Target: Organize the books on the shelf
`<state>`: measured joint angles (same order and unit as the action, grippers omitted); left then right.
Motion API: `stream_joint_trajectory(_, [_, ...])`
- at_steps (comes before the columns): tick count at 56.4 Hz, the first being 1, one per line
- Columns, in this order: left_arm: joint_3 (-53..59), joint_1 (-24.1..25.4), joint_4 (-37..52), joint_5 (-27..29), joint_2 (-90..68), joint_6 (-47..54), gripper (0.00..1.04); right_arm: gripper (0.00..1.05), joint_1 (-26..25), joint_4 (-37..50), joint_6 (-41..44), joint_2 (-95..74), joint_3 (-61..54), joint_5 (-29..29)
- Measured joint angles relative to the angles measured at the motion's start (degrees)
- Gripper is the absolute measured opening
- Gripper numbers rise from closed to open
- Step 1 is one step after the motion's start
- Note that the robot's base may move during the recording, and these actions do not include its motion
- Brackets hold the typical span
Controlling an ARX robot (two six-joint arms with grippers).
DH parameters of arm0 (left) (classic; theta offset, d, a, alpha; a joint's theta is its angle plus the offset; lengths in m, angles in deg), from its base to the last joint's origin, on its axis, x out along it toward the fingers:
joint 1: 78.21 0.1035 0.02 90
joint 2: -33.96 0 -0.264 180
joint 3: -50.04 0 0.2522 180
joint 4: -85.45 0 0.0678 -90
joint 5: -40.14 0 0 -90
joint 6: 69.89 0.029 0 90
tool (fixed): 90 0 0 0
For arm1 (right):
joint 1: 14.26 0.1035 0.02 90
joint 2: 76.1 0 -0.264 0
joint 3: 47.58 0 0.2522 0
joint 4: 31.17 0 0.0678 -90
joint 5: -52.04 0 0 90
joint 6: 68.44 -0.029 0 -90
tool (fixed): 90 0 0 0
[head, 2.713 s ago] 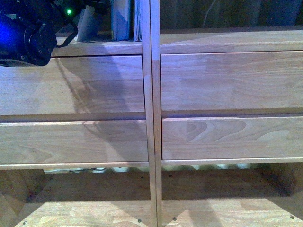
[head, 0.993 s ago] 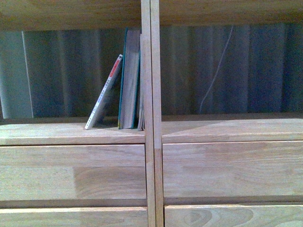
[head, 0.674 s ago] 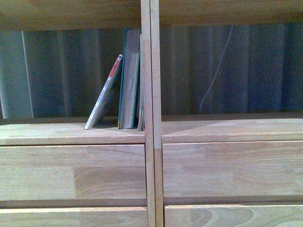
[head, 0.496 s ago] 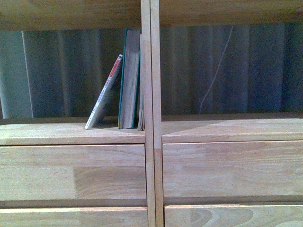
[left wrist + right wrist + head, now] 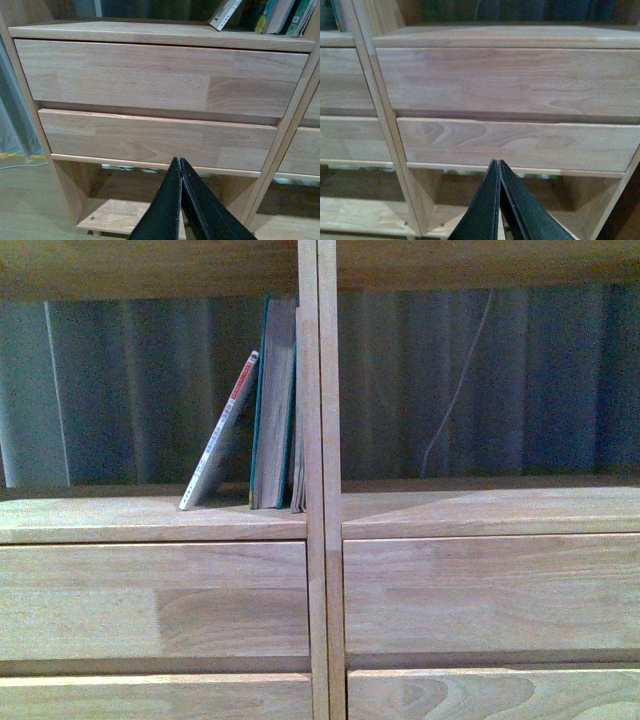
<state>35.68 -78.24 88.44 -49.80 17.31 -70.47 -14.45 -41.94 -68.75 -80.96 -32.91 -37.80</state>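
The light wood shelf [image 5: 150, 520] fills the front view, with its central divider [image 5: 318, 480] and drawer fronts below. On its left board a thin white paperback [image 5: 222, 435] with a red-and-white spine leans right against a thicker teal book [image 5: 272, 405]. A slim book [image 5: 298, 440] stands between that and the divider. The books' lower ends also show in the left wrist view [image 5: 260, 12]. No arm shows in the front view. My left gripper [image 5: 179, 162] is shut and empty, in front of the lower left drawers. My right gripper [image 5: 497, 164] is shut and empty, in front of the lower right drawers.
The right compartment [image 5: 480, 500] of the shelf holds no books; a thin pale cord [image 5: 455, 390] hangs behind it against a dark curtain. The lower open bays [image 5: 125, 215] sit above the floor. A grey curtain edge [image 5: 12, 110] is at the shelf's left side.
The front view rose from the drawers to the book shelf 2.7 s ago, and the dark arm left the picture. Over the last second the view barely shifts; the books stand the same.
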Motion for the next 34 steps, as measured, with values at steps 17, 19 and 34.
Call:
stream_joint_trajectory(17, [0.0,0.0,-5.2,0.0,5.2,0.0,0.03,0.03,0.0,-2.9,0.0,4.5,0.0,0.0])
stream_joint_trajectory(19, [0.0,0.0,-5.7,0.0,5.7,0.0,0.03,0.03,0.0,-2.9,0.0,4.5,0.0,0.0])
stream_joint_trajectory(34, [0.0,0.0,-16.5,0.0,16.0,0.0,0.03,0.03,0.0,-2.9,0.0,4.5,0.0,0.0])
